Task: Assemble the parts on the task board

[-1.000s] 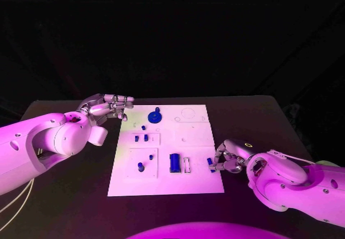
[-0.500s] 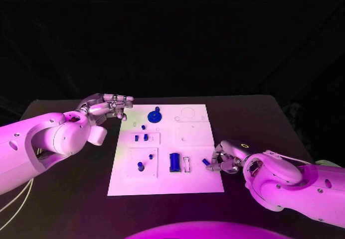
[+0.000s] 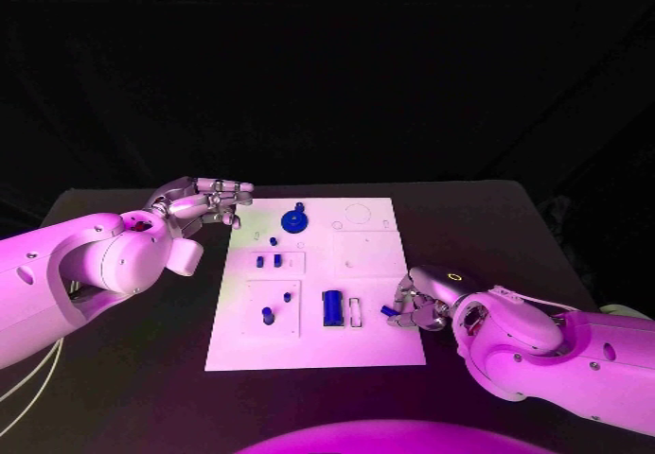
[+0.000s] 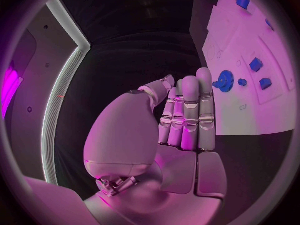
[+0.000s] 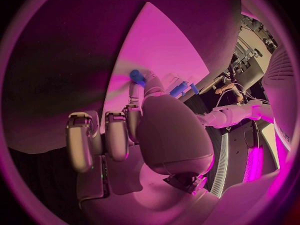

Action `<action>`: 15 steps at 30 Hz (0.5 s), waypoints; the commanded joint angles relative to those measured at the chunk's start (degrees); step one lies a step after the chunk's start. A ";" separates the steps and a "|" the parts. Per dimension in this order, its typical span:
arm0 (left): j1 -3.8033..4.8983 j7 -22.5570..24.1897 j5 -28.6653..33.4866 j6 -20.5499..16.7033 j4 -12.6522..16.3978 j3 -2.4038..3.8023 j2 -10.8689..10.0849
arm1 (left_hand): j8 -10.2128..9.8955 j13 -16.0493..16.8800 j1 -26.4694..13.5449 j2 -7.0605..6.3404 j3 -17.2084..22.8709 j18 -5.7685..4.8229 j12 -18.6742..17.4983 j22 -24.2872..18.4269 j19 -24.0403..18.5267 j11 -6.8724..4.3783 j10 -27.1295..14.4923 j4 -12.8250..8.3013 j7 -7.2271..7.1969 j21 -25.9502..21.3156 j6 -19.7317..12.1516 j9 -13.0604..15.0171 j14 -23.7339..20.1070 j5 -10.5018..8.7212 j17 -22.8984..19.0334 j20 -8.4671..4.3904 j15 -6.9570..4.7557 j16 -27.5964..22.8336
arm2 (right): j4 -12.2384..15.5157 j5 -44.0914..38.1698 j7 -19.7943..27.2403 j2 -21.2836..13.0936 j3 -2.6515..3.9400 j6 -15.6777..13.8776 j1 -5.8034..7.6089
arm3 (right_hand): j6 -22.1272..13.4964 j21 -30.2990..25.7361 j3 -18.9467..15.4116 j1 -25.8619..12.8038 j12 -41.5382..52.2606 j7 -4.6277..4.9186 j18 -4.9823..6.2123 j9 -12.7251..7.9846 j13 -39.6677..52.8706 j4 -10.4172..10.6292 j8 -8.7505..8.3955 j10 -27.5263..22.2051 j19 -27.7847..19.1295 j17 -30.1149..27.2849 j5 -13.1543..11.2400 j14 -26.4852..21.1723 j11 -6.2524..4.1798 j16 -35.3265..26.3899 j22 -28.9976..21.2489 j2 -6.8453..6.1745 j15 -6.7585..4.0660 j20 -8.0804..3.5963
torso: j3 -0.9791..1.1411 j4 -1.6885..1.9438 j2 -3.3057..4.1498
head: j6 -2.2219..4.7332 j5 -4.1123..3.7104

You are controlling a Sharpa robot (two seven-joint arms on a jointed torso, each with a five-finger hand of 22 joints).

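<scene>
The white task board (image 3: pixel 371 348) lies mid-table. On it are a blue gear (image 3: pixel 293 223), a tall blue block (image 3: pixel 332 308) beside a narrow slot (image 3: pixel 356 313), and several small blue pegs (image 3: pixel 277 260). My right hand (image 3: pixel 414 305) hovers over the board's right edge and pinches a small blue part (image 3: pixel 389 310) at its fingertips; the right wrist view shows that part (image 5: pixel 136 76) above the board (image 5: pixel 169 50). My left hand (image 3: pixel 204 202) hangs off the board's far left corner, holding nothing. In the left wrist view its fingers (image 4: pixel 189 116) stand straight side by side, with the gear (image 4: pixel 225 80) beyond.
The black table (image 3: pixel 123 378) surrounds the board, with bare room at its front and both sides. Empty round and square recesses (image 3: pixel 358 216) mark the board's far right part.
My right hand has crept left over the board's right edge with the small blue part, closer to the slot. The left hand has stayed put.
</scene>
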 commanded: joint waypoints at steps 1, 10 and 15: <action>0.04 0.07 0.24 0.70 0.19 0.03 0.04 | 0.22 0.06 0.13 0.60 -0.22 0.79 0.33 -0.07 0.59 -0.02 -0.52 0.25 0.07 -0.22 -0.35 -0.06 -0.32 0.18 -0.07 -0.01 0.15 -0.11 | -0.40 -4.15 -1.37 0.35 -0.31 3.49 -0.44 | 0.13 -0.09 0.19 1.47 -0.27 0.30 -0.39 -0.61 -3.37 -0.68 -0.33 -0.09 5.07 6.62 0.50 4.23 -0.24 -0.15 14.52 0.05 -0.44 -0.38 | -0.05 -0.06 0.02 | -0.03 0.17; 0.04 -0.14 0.24 0.85 0.18 0.03 0.08 | 0.23 0.07 0.06 0.71 -0.19 0.79 0.39 -0.10 0.60 -0.01 -0.61 0.34 0.08 -0.26 -0.38 -0.08 -0.33 0.17 -0.10 0.00 0.16 -0.09 | -0.58 -8.39 -3.39 1.23 -0.32 7.72 -0.48 | -0.07 -0.78 3.72 4.44 -1.36 0.78 -0.25 -1.41 -3.93 -1.74 -1.30 -1.02 4.77 6.29 0.50 4.12 0.11 -0.43 14.32 -1.14 -0.15 -0.23 | -0.01 0.09 0.06 | -0.03 0.22; 0.04 -0.22 0.24 0.92 0.16 0.02 0.09 | 0.23 0.07 0.06 0.71 -0.19 0.79 0.39 -0.10 0.60 -0.01 -0.61 0.34 0.08 -0.26 -0.38 -0.08 -0.33 0.17 -0.10 0.00 0.16 -0.09 | -0.61 -9.16 -4.08 1.41 -0.31 8.22 -0.48 | 0.34 -0.67 6.77 5.40 -1.43 0.67 -0.27 -1.94 -3.91 -1.48 -1.72 -1.13 4.82 6.37 5.97 4.14 -0.02 -0.42 14.36 -1.45 -0.22 -0.21 | -0.01 0.00 0.03 | -0.20 0.35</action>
